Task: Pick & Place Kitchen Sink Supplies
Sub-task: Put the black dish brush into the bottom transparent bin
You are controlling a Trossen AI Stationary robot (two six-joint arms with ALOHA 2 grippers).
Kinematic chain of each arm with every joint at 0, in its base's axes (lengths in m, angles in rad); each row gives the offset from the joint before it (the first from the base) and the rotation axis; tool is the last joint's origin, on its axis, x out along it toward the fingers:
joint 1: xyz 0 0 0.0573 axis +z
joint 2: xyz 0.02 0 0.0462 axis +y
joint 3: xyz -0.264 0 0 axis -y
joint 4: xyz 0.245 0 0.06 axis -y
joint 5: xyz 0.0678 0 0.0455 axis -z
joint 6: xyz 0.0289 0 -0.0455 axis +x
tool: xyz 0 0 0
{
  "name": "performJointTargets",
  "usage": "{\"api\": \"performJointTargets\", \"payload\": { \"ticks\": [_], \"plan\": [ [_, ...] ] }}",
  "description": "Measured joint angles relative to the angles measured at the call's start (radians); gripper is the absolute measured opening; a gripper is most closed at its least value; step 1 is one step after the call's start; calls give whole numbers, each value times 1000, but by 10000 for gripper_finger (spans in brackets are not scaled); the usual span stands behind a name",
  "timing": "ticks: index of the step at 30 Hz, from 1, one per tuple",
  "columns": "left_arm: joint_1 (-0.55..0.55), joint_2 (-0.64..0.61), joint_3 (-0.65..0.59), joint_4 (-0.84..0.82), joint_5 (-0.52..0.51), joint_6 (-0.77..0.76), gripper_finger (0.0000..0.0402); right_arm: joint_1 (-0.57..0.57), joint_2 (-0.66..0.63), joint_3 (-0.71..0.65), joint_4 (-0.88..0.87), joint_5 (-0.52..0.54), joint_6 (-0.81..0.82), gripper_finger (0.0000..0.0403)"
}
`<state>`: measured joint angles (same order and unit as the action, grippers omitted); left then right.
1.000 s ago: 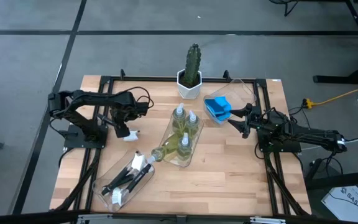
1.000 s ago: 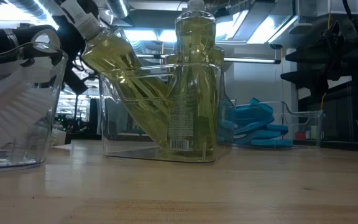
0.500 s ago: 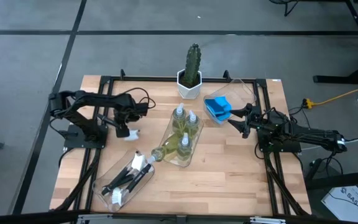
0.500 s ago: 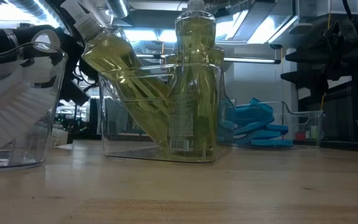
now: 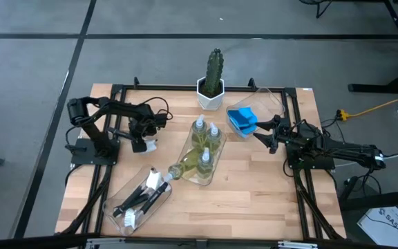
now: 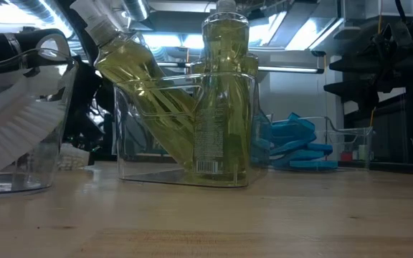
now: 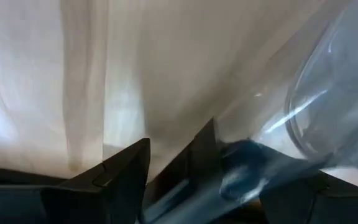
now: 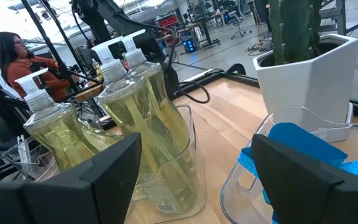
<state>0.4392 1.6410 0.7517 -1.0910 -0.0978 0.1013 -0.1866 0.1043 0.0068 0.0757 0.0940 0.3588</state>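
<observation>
Jaws of the left gripper [image 5: 146,144] point down at the bare wood just left of the tray of bottles [image 5: 202,149]; they are partly spread. Below it, the brushes [image 5: 144,196] lie in their own tray near the table's front edge. At the right, the right gripper [image 5: 260,132] is spread wide, just beside the blue sponges [image 5: 241,120].
</observation>
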Motion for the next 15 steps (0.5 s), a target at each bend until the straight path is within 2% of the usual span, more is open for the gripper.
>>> {"api": "performJointTargets", "payload": {
  "ticks": [3,6,9,13,15],
  "plan": [
    [9,25,3,22,3,3,252,0,0,0,0,0,0,300],
    [12,31,4,27,9,5,227,0,0,0,0,0,0,300],
    [12,17,0,31,16,5,180,0,0,0,0,0,0,300],
    [13,-25,-2,54,-9,-4,97,0,0,0,0,0,0,300],
    [15,-53,-1,57,-9,-29,87,0,0,0,0,0,0,300]
  ]
}}
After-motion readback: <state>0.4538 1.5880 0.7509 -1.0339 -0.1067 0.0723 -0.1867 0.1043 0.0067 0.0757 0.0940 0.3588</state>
